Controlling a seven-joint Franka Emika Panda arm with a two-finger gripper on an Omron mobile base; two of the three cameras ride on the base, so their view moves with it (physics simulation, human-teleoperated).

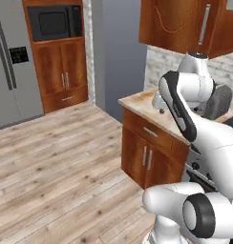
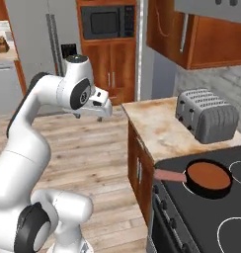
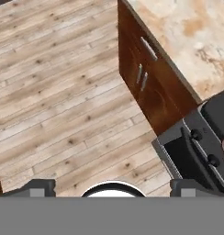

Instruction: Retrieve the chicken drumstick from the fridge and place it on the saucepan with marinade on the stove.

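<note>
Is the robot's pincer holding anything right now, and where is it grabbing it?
Nothing is held. In the hand view the pincer stands wide open over the wooden floor, with nothing between its fingertips.

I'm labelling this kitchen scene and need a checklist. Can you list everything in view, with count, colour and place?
fridge: one, grey, doors shut, far across the wood floor
microwave: one, black, built into the tall brown cabinet beside the fridge
wall cabinets: brown, above the counter
counter: one, beige stone top on brown base cabinets
toaster: one, grey, on the counter near the wall
stove: one, black top with white rings, next to the counter
saucepan: one, black with reddish-brown sauce, pinkish handle, on the stove
floor: light wood planks
arm: white with dark joints
hand: open, empty, above the floor by the stove front
</note>
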